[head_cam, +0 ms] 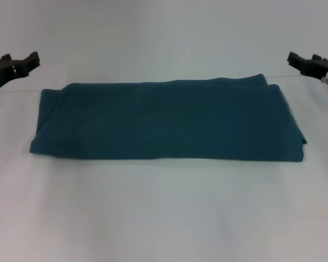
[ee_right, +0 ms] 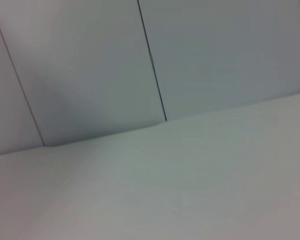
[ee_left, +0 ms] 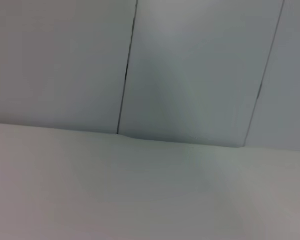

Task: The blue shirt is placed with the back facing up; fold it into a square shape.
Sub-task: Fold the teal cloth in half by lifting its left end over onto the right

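The blue shirt (head_cam: 167, 121) lies flat in the middle of the white table (head_cam: 164, 218), folded into a long horizontal band of plain teal fabric with no print showing. My left gripper (head_cam: 21, 61) hangs at the far left, above and behind the shirt's left end, open and holding nothing. At the far right my right gripper (head_cam: 305, 61) sits behind the shirt's right end, also open and holding nothing. Neither touches the fabric. Both wrist views show only table surface and wall, with no shirt and no fingers.
A thin seam line (head_cam: 22, 90) crosses the table behind the shirt. Panelled grey walls with dark joints (ee_left: 126, 75) (ee_right: 152, 62) rise past the table's far edge.
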`<state>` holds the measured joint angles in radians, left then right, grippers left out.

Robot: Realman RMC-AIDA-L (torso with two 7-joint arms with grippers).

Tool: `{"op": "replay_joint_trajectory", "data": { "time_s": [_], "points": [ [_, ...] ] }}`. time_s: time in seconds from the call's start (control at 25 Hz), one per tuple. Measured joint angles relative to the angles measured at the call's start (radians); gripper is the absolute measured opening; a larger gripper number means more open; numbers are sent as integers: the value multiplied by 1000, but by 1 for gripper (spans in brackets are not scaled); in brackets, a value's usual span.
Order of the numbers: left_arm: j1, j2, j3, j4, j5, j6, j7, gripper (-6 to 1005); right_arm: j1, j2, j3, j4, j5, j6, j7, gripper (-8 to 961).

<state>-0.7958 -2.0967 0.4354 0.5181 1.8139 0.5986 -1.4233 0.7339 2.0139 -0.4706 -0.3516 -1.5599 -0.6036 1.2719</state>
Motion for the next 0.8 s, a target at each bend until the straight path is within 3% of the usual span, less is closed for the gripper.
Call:
{"op": "replay_joint_trajectory", "data": {
  "time_s": [0.08,0.28,0.56,0.8],
  "points": [
    [19,-2,5,12,6,27,-17,679,-21,-17,-74,-6,-8,-15,89,695],
    [95,-6,105,84,15,95,-146,716,-61,-61,-190,-15,-75,-117,297,698],
    [203,-6,187,218,85,293,-269,707,-153,-74,-199,-101,-115,-299,462,695],
    [216,-6,188,236,239,329,-347,697,-173,-87,-198,-154,-258,-406,610,694]
  ]
}}
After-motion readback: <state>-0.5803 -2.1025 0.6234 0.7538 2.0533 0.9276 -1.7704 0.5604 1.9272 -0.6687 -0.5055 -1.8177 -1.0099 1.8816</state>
